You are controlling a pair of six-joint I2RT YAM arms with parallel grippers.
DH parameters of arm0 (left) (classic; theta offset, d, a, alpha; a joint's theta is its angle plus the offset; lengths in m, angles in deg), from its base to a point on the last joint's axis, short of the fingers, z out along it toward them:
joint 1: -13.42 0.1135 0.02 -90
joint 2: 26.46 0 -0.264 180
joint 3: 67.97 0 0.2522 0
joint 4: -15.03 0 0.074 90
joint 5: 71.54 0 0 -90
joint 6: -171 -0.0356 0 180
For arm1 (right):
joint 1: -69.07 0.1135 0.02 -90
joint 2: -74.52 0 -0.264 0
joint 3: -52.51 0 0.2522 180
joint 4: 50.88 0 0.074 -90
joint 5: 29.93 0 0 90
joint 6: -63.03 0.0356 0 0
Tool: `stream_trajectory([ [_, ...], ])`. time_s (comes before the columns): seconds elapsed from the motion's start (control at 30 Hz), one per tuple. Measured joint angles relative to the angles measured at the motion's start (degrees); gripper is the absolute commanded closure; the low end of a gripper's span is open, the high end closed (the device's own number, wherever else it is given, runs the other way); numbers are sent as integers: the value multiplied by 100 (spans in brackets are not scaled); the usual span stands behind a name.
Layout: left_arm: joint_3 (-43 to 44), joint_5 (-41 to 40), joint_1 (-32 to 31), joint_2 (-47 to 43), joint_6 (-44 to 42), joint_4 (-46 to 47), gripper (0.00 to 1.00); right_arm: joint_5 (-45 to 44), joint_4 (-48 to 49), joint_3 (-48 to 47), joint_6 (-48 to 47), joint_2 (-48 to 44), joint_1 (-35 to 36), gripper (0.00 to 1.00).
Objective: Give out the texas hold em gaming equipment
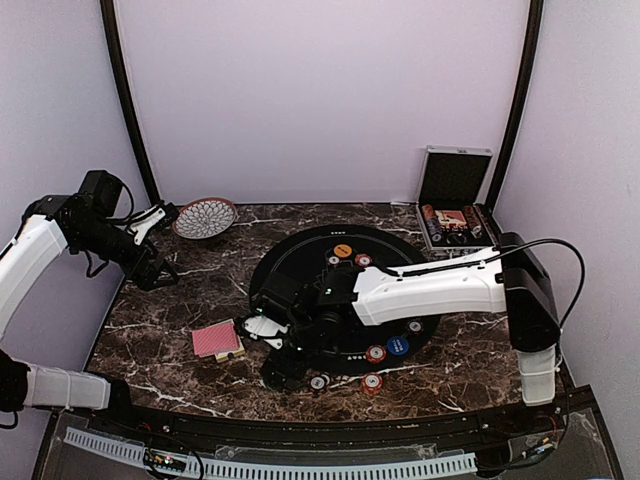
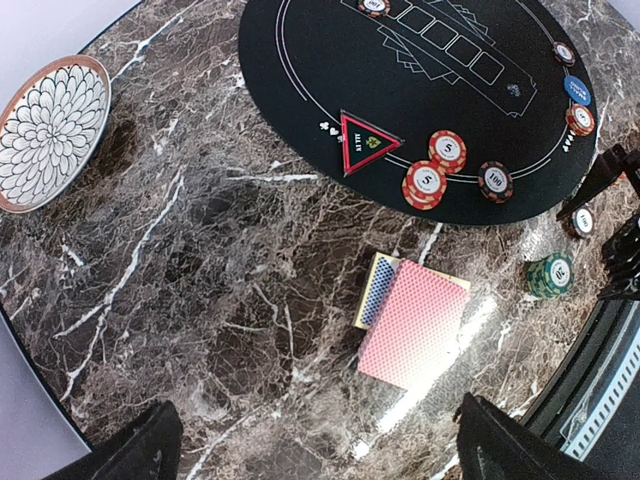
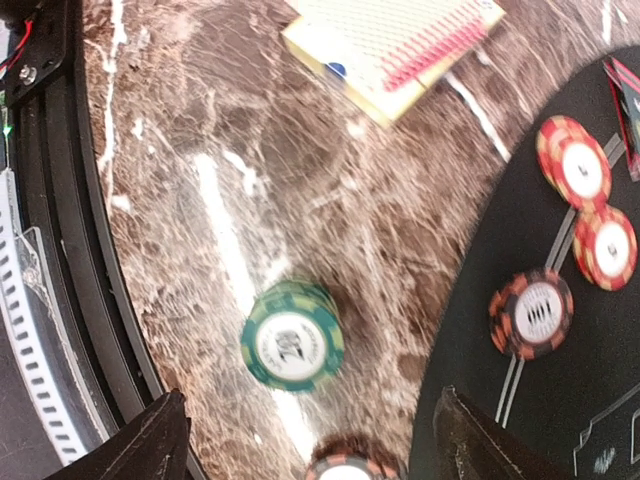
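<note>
Lying on the marble table (image 3: 200, 200), a small stack of green chips (image 3: 292, 335) is just ahead of the right gripper (image 3: 310, 415), in line with the gap between its fingers and touching neither of them. The jaws of this gripper stand wide apart and hold nothing. Closer to the fingertips, another dark chip (image 3: 350, 468) is cut off by the edge of the wrist view. On the side of its right finger begins the black mat (image 3: 560, 400), which carries a black-and-red chip (image 3: 530, 315) and, further ahead, two red chips (image 3: 575, 165). Well ahead of the gripper, off the mat, lie the red-backed cards (image 3: 390, 45), resting on something with a pale yellow edge and a blue pattern.

The left gripper (image 2: 318, 405) hangs high above the marble, its jaws also wide and empty. The cards are ahead of it, near its right finger, and the patterned bowl (image 2: 50, 130) is far off on its left side. The silver case (image 1: 455, 200) stands open at the far right corner of the table.
</note>
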Motion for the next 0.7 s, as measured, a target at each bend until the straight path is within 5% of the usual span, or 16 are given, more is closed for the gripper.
stream_trajectory([
  [0.7, 0, 0, 0, -2, 0, -31, 1, -190, 57, -319, -260, 634, 234, 27],
])
